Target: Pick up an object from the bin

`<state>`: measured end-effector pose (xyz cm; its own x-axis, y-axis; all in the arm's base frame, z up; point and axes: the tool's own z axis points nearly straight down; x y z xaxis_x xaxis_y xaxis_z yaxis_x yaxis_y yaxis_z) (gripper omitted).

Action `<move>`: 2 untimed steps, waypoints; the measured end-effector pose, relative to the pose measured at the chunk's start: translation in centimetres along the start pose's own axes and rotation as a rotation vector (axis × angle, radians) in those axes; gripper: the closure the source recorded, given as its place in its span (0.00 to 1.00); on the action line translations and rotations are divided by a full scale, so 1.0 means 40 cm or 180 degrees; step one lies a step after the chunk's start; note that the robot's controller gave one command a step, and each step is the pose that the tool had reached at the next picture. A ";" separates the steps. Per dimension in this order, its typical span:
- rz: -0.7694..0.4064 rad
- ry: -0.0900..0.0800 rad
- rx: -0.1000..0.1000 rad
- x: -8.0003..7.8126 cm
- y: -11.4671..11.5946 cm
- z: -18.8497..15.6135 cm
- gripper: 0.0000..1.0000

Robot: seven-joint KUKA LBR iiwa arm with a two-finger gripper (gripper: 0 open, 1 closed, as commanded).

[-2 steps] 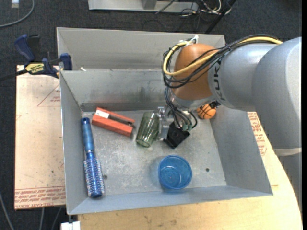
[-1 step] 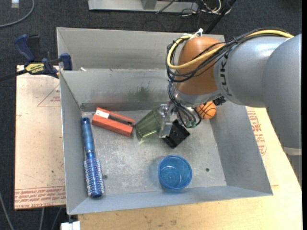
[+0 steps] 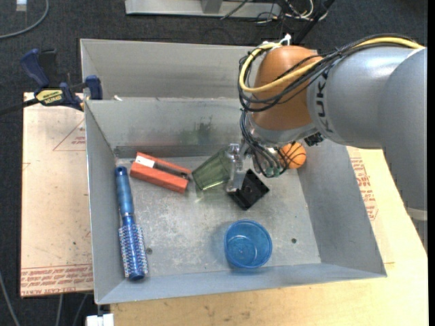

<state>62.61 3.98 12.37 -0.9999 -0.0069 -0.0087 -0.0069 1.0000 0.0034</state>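
My gripper (image 3: 237,172) is low in the middle of the bin, below the arm's orange cover. A green see-through block (image 3: 212,173) lies right against its left side. A black block (image 3: 249,190) lies tilted just below and to the right of it, touching or nearly so. A small orange ball with dark lines (image 3: 295,155) sits right of the gripper, partly hidden by cables. Whether anything is inside the gripper is hidden.
An orange-red box with a dark end (image 3: 158,172) lies left of the green block. A blue hairbrush (image 3: 128,224) runs along the left wall. A blue round cup (image 3: 247,245) sits near the front wall. The arm covers the bin's back right.
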 end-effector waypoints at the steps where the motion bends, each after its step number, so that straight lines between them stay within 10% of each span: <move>1: -0.0044 -0.0003 -0.0002 -0.056 -0.093 0.115 0.00; 2: -0.0055 0.0007 -0.0004 -0.061 -0.103 0.132 1.00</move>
<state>65.12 -0.10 7.09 -0.9997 -0.0242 -0.0065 -0.0242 0.9997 0.0046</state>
